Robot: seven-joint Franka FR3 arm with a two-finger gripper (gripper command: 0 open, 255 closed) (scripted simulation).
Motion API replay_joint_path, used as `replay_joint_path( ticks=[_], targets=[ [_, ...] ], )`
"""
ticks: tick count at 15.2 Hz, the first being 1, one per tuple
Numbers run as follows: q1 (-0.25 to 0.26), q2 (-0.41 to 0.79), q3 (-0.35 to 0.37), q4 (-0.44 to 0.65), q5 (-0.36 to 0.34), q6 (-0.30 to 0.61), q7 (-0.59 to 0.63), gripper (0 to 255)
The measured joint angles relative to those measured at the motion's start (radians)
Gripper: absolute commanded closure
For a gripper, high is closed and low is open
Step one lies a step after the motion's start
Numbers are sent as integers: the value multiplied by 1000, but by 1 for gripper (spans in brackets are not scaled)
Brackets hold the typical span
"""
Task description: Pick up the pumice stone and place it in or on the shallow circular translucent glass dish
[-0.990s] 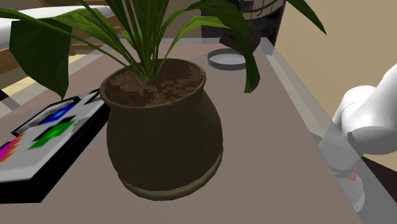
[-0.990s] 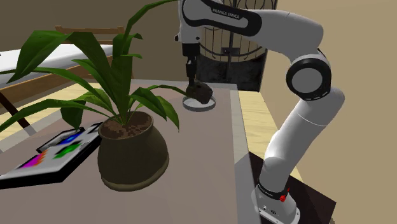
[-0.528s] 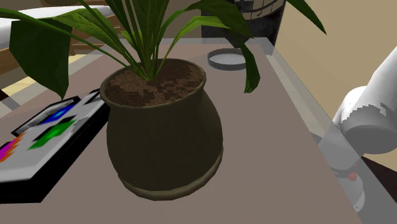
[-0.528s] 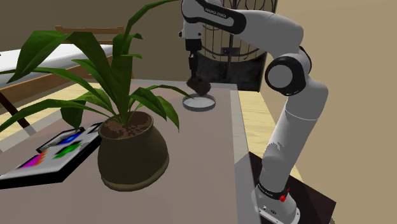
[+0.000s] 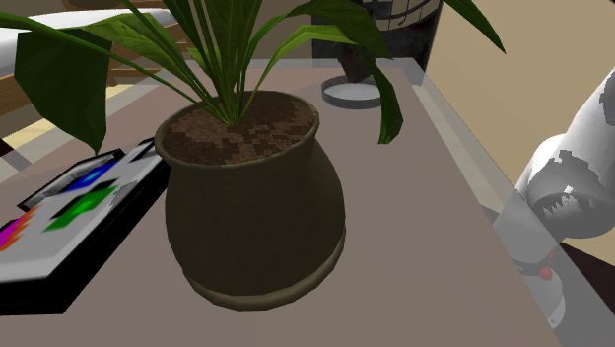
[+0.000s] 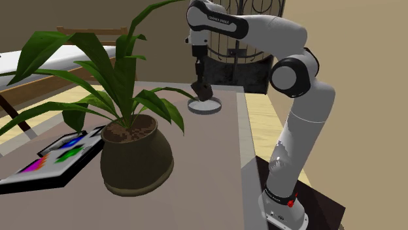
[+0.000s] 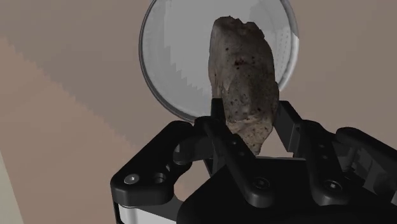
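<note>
A rough grey-brown pumice stone (image 7: 245,79) stands out long between my gripper's (image 7: 254,137) black fingers, which are shut on its lower end. Directly beyond the stone lies the shallow round glass dish (image 7: 172,70) on the brown tabletop. In the second exterior view my gripper (image 6: 203,91) hangs just above the dish (image 6: 204,107) at the table's far end, the dark stone (image 6: 205,93) in its grip. The shoulder view shows the dish (image 5: 350,95) behind a drooping leaf, with a dark shape, stone or gripper, right above it.
A big dark pot (image 5: 251,207) with a leafy plant (image 6: 98,72) fills the table's middle. A black-edged board with coloured patches (image 5: 69,212) lies at the shoulder view's left. A dark cage-like stand (image 6: 238,59) rises behind the dish. The table's edge (image 6: 244,150) runs beside the arm.
The gripper has risen a little with the stone above the dish and turned more upright. The arm's elbow has drawn in closer over the stand.
</note>
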State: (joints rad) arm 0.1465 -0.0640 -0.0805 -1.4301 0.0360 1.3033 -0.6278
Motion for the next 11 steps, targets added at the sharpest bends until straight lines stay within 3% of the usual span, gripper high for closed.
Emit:
replay_joint_path(
  ticks=[11],
  targets=[
    [1, -77, 5, -228, -3, 169, -4, 255]
  ],
)
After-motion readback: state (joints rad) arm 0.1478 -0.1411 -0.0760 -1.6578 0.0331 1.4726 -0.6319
